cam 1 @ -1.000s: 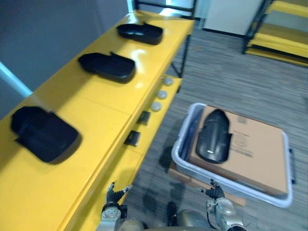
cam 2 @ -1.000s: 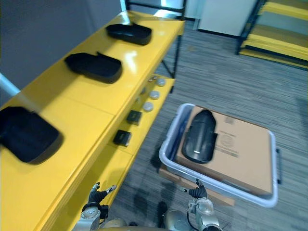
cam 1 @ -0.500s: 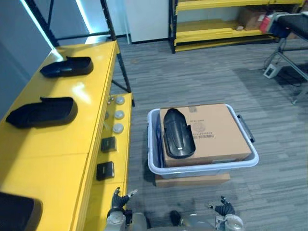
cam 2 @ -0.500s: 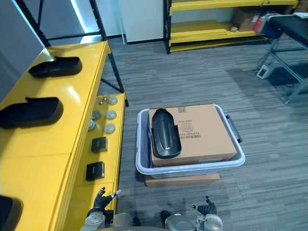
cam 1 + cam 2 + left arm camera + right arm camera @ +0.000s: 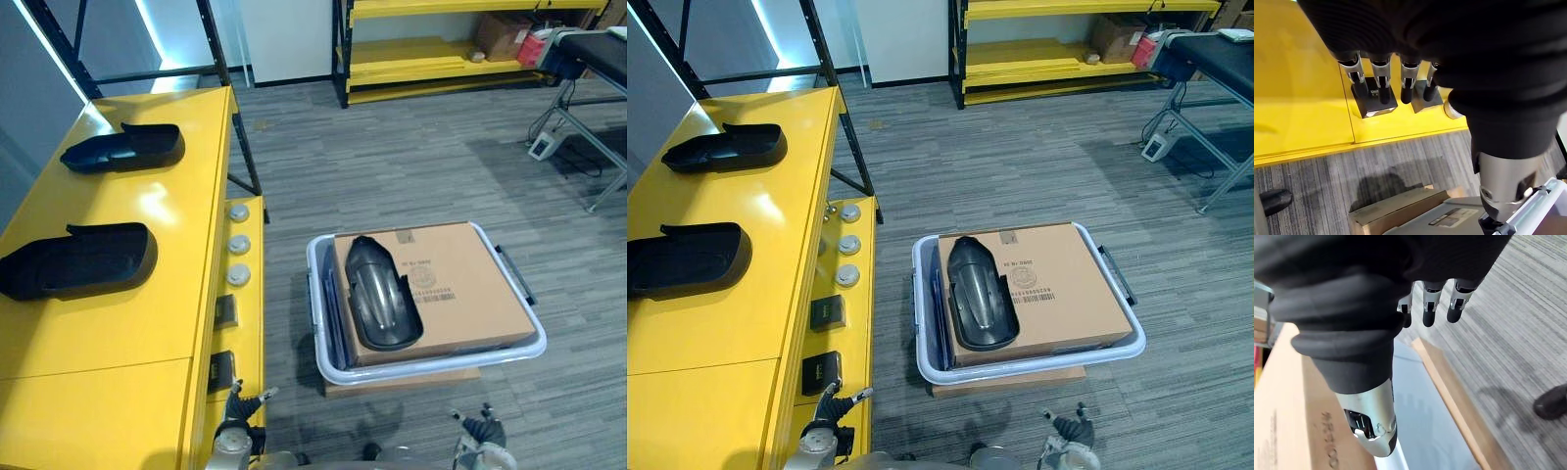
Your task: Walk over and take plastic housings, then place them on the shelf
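Cam shifted; eye views: housing (image 5: 380, 302) atop box (image 5: 460, 290).

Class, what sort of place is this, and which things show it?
Probably a warehouse or factory workshop: yellow racking at the back, black plastic housings laid out on a long yellow shelf, and a pale crate holding a cardboard box.

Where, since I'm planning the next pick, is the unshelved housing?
Head views: housing lies on the cardboard box in the bin, right of the yellow shelf.
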